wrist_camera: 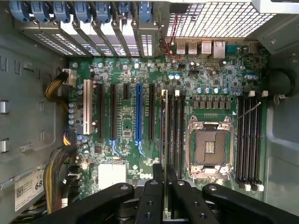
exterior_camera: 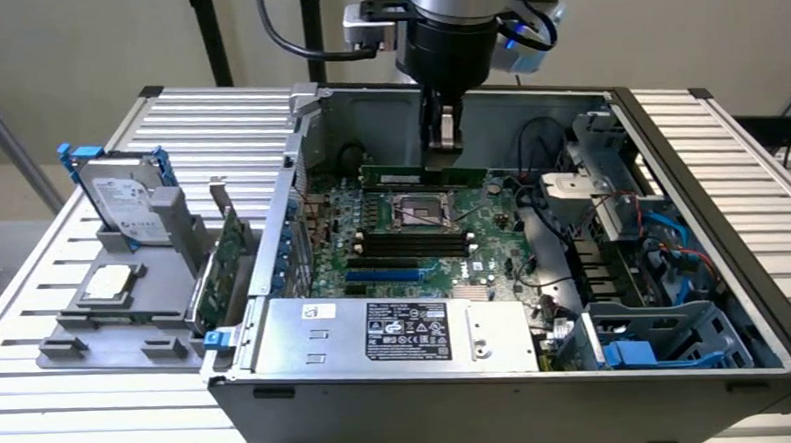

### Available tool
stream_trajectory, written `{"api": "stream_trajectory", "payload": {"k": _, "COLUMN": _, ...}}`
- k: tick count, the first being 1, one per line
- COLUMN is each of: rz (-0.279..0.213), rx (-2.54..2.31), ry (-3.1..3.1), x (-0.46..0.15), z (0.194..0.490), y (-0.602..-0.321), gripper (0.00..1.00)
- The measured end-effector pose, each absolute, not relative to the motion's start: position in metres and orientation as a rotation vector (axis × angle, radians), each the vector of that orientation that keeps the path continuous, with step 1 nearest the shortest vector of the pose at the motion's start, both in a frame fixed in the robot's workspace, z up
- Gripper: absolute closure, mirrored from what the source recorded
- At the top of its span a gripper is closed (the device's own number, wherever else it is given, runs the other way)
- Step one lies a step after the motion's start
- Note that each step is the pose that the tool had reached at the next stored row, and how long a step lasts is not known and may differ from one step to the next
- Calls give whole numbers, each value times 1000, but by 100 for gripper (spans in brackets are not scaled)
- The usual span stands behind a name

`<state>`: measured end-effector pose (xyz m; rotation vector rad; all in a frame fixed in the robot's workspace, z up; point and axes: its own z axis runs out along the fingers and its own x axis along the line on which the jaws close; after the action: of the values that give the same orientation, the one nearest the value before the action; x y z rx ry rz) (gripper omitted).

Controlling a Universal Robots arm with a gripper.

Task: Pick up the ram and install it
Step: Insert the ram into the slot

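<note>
ram (exterior_camera: 400, 173) is gripped by the nearly closed gripper (exterior_camera: 444, 157) and hung just above the motherboard (exterior_camera: 496, 239), at twelve o'clock of the cpu socket (exterior_camera: 422, 212) in the exterior view; pickup is judged done, seating in a memory slot (exterior_camera: 410, 243) is not.

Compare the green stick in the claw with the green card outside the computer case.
The ram is a narrow strip; the expansion card is taller. The ram hangs in the gripper over the motherboard; the card stands in a grey holder beside the case. Both are green circuit boards on edge.
</note>
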<state>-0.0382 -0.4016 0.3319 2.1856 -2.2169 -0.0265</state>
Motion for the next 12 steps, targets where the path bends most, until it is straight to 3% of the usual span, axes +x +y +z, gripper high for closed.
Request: {"api": "stream_trajectory", "payload": {"k": 12, "rz": -26, "rx": 2186, "ry": -2217, "x": -37, "z": 310, "y": -401, "gripper": 86}}
